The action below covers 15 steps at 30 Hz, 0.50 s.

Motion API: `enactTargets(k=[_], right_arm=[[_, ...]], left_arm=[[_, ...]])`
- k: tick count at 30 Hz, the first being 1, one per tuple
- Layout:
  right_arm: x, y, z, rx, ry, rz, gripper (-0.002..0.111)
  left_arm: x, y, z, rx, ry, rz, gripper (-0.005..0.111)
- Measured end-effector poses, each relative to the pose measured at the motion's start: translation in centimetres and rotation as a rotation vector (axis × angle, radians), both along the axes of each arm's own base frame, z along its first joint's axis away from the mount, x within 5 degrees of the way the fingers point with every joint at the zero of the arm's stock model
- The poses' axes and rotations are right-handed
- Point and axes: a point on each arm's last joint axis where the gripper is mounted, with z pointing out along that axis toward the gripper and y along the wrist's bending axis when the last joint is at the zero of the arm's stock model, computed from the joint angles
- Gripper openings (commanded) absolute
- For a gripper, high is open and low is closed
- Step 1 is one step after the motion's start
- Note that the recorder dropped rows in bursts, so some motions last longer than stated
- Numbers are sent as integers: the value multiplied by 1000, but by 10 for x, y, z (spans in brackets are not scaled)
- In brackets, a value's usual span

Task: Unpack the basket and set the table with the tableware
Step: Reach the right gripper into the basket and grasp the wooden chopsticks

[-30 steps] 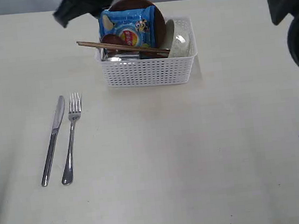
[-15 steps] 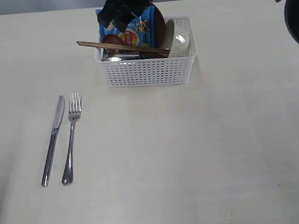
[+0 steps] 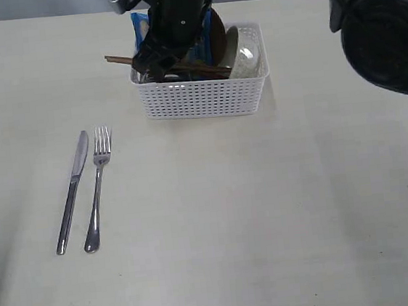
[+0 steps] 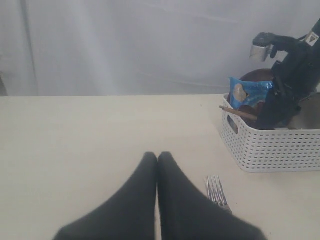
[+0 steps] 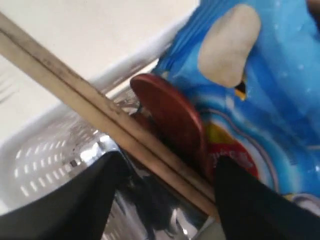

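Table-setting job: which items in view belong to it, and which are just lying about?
Job:
white lattice plastic basket
steel knife
steel fork
wooden chopsticks
reddish-brown wooden spoon
cream bowl
brown round plate
cream-white tabletop

Lying about:
blue chips bag, inside the basket

White perforated plastic basket (image 3: 202, 98); polished steel knife (image 3: 71, 190) and fork (image 3: 96, 190); matt wooden chopsticks (image 5: 100, 115); glossy blue bag (image 5: 270, 100); matt cream surface (image 3: 232, 216).
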Motion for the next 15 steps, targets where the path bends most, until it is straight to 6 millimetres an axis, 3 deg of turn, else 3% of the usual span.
enactTargets(k=[9,15], right_arm=[[7,2,3,32,-69,-4,56],[14,-7,1,35,-71,-33,56]], left_arm=[[0,0,0,0,0,0,0],[0,0,0,0,0,0,0]])
